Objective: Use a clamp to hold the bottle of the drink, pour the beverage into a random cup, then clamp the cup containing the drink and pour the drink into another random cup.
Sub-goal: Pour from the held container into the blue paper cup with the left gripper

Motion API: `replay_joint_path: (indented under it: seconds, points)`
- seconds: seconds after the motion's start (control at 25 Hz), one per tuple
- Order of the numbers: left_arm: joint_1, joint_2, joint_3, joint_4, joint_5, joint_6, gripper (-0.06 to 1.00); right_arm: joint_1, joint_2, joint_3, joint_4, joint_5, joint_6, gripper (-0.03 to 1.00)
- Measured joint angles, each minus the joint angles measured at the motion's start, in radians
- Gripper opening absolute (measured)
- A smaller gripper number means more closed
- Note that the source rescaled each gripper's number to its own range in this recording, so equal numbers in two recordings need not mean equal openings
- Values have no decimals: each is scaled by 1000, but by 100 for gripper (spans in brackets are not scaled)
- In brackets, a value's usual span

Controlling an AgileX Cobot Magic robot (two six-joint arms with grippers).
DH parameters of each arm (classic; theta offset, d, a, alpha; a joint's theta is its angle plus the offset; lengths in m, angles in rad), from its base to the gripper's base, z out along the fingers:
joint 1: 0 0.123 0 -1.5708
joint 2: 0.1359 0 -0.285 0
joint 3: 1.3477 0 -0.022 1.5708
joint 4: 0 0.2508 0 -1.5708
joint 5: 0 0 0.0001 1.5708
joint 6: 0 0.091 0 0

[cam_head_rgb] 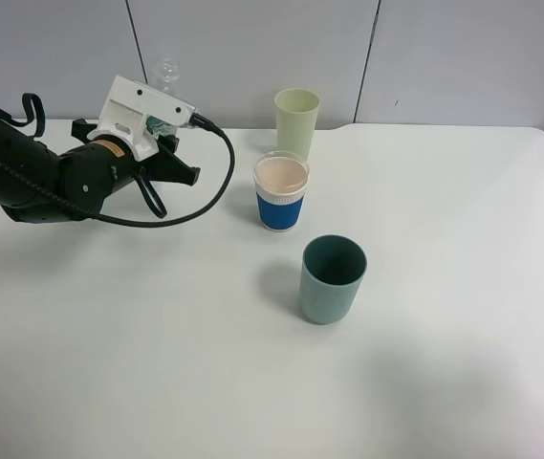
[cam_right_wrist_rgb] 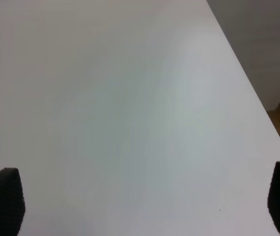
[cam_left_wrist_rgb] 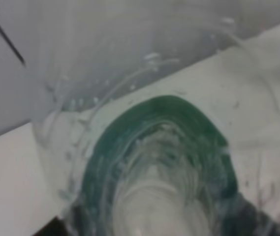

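My left clamp (cam_head_rgb: pixel 163 122) is at the back left of the table, shut on the clear bottle (cam_head_rgb: pixel 166 71). The bottle's neck pokes up behind the white wrist block. In the left wrist view the bottle (cam_left_wrist_rgb: pixel 154 73) fills the frame, its green label (cam_left_wrist_rgb: pixel 159 142) close to the lens and droplets on its wall. The blue-sleeved paper cup (cam_head_rgb: pixel 281 191) stands upright at mid-table, well right of the bottle. I cannot tell whether it holds any beverage. The grey-teal tumbler (cam_head_rgb: pixel 333 279) stands nearer the front. My right gripper (cam_right_wrist_rgb: pixel 144 201) is open over bare table.
A pale yellow-green cup (cam_head_rgb: pixel 296 120) stands at the back, just behind the blue-sleeved cup. The left arm's black cable (cam_head_rgb: pixel 216 182) loops over the table toward the cups. The white table's right edge (cam_right_wrist_rgb: pixel 248 88) shows in the right wrist view.
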Motion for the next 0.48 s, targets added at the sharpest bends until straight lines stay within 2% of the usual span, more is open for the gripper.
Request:
replay_joint_path:
  seconds: [0.24,0.48]
  points:
    - [-105,-46,4,-216,8,284,1,0,0,0,0,0,0,99]
    - [-197,-57,-1,-455,-2,643,1,0,0,0,0,0,0,99]
